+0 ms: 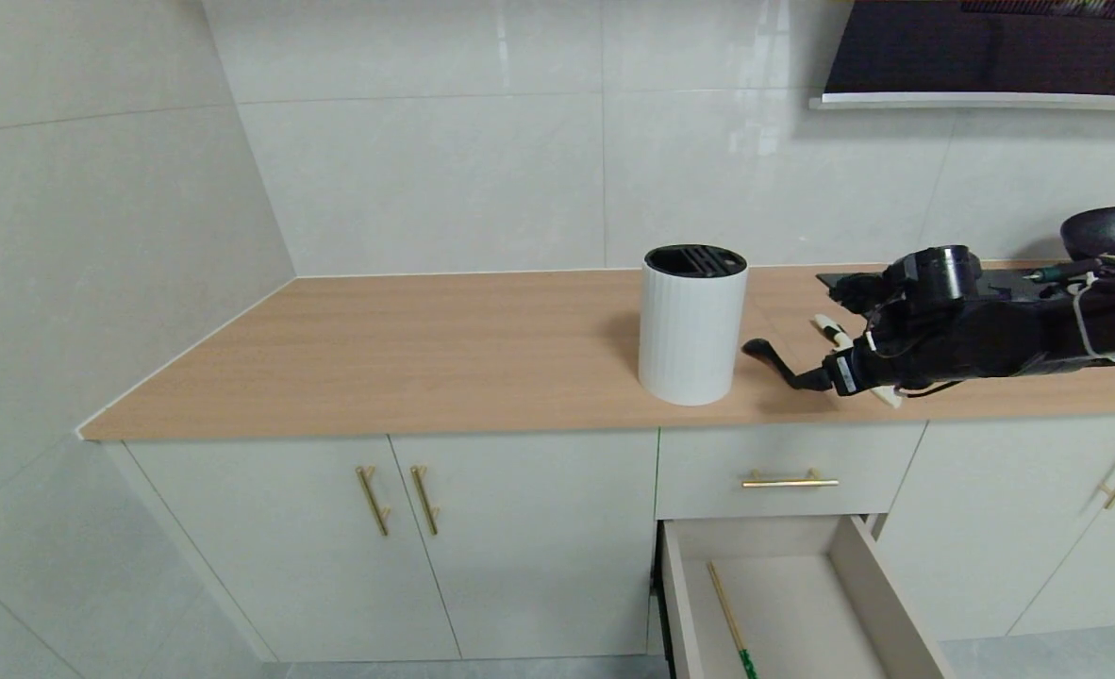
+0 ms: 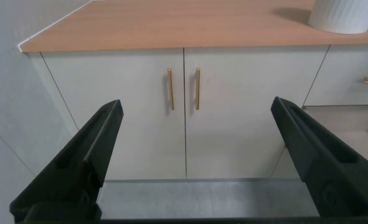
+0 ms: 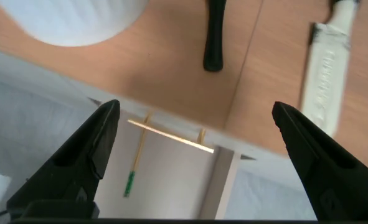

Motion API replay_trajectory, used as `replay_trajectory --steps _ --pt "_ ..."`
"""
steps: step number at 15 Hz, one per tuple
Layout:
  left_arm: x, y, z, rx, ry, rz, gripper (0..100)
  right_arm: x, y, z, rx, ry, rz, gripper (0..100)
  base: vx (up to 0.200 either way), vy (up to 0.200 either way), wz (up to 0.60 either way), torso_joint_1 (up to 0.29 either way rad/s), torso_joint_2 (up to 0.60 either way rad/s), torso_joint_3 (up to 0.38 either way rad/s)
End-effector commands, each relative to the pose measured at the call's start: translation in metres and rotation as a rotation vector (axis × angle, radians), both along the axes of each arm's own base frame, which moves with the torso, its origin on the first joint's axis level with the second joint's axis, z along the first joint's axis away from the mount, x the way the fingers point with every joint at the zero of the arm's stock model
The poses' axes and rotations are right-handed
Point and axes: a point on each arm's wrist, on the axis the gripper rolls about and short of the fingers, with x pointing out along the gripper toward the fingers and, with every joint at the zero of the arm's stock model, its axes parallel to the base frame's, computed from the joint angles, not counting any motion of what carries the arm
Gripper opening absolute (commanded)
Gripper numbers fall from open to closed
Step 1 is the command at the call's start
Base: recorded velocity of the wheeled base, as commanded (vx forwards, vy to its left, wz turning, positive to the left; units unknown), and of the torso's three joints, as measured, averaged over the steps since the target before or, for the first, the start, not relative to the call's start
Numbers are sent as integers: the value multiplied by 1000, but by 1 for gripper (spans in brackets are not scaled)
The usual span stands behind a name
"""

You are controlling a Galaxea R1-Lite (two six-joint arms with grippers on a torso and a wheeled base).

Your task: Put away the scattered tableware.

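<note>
Two utensils lie on the wooden countertop (image 1: pixel 425 349), to the right of one white utensil holder (image 1: pixel 692 330) with a black slotted top. The black-handled utensil (image 1: pixel 771 359) lies slanted. Its long axis goes from the far left to the near right, and in the right wrist view its rounded handle end (image 3: pixel 213 59) points to the front edge of the counter. The white utensil (image 1: pixel 831 331) is just beside it, not touching, and its axis is nearly parallel. Which kind of utensil each one is, I cannot tell.

The right gripper (image 3: pixel 199 162) hangs above the front edge of the counter, with its fingers (image 3: pixel 99 155) spread wide and holding nothing. The left gripper (image 2: pixel 196 168) is well back from the two cabinet doors (image 1: pixel 331 547), also with wide-spread fingers and nothing between them.

Below the counter there is one shut drawer (image 1: pixel 790 453) with a gold handle. Directly under it one open drawer (image 1: pixel 793 604) is pulled out. Inside lies a thin chopstick (image 1: pixel 727 613), its long axis along the drawer's depth and its green end to the front. If it is one or a tight pair, I cannot tell.

The walls (image 1: pixel 425 141) are of pale tiles. At the right stands one black wok (image 1: pixel 1112 231) on a cooktop (image 1: pixel 831 279), under a range hood (image 1: pixel 991 47).
</note>
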Motion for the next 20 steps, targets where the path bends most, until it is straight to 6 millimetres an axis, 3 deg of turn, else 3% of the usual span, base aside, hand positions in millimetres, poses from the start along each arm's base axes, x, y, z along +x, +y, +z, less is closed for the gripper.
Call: replay_trajectory --steps 1,9,13,20 --pt "0 0 0 0 0 1 100 21 1 -27 -4 30 5 100 0 0 0 0 0 0" --pt "0 0 0 0 0 1 100 73 -11 -33 89 -84 76 100 0 0 0 0 0 0" --pt "0 0 0 0 0 1 100 79 -21 -46 155 -54 15 100 0 0 0 0 0 0" --pt "0 0 0 0 0 1 100 87 -18 -60 167 -43 15 100 0 0 0 0 0 0"
